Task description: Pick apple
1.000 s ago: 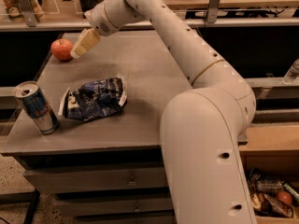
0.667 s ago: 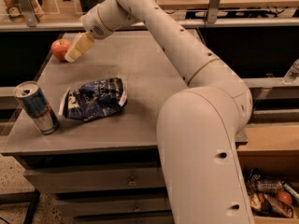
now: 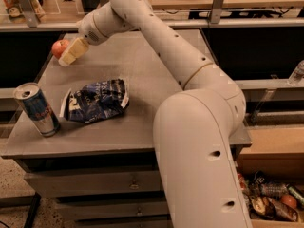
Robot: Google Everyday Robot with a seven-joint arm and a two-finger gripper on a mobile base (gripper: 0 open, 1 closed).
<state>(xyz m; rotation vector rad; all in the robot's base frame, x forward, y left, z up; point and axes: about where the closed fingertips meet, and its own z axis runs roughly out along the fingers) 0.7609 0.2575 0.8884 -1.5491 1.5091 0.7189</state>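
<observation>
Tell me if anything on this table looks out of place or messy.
Only the blue snack bag looks off: it lies crumpled on the table. The can stands upright, nothing spilled. The gripper is at the apple near the far left corner.

Red-orange apple (image 3: 59, 46), with a paler yellowish patch on its skin. Pale cream-yellow gripper (image 3: 71, 55), at the far left corner of the bench (image 3: 142, 70), just beside the apple on its near side. Off-white arm (image 3: 190, 127), plain, with thin darker seams at the joints and a few small dark holes. Blue and silver can (image 3: 37, 109), touch of red, silver top. Dark blue crumpled bag (image 3: 96, 100), with white patches and white edges. Bench top flat matte grey; drawer fronts below a darker grey. Pale speckled floor (image 3: 12, 194) at lower left.
</observation>
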